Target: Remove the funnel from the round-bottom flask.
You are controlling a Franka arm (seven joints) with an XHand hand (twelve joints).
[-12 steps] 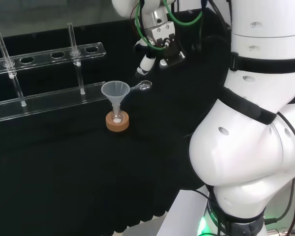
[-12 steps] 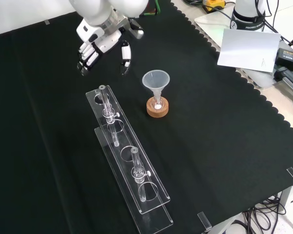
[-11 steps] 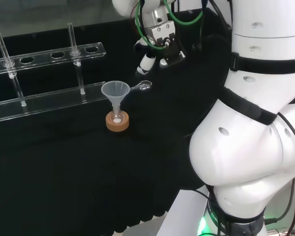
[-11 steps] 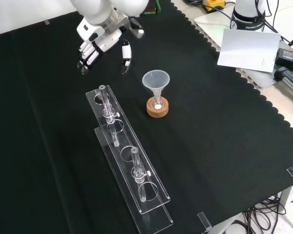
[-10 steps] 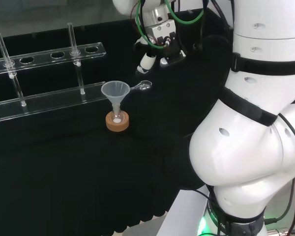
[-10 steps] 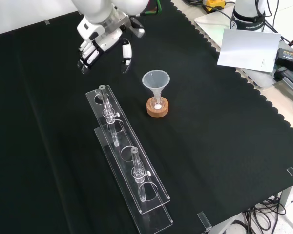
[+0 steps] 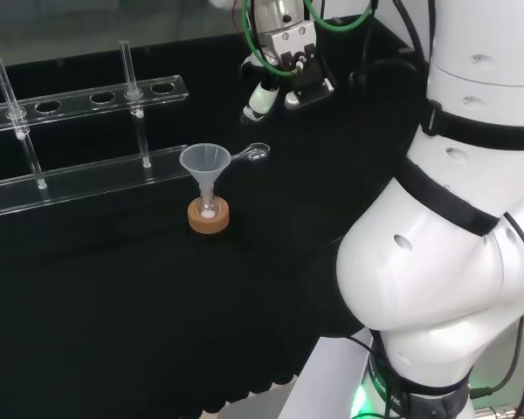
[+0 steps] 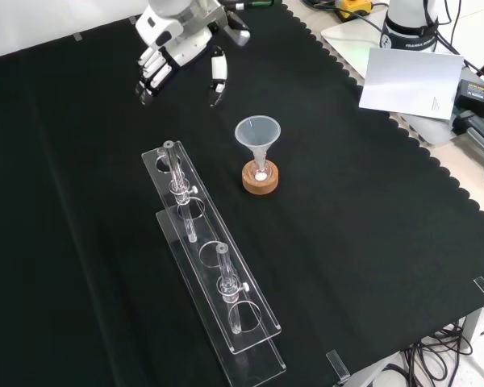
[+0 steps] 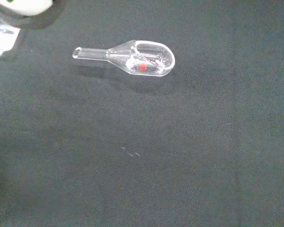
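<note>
Hand: upper left of the front view, above the bench, fingers relaxed and apart, holding nothing. Funnel: centre of the frame, stem seated in the flask on the cork stand. A clear scoop lies on the cloth.

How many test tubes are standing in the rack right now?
2: one test tube near the rack's far end in the front view, the other toward its near end. Clear glass; others could be missed.

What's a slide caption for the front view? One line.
Black-and-white hand hovers open above black cloth; clear funnel remains on cork ring.
</note>
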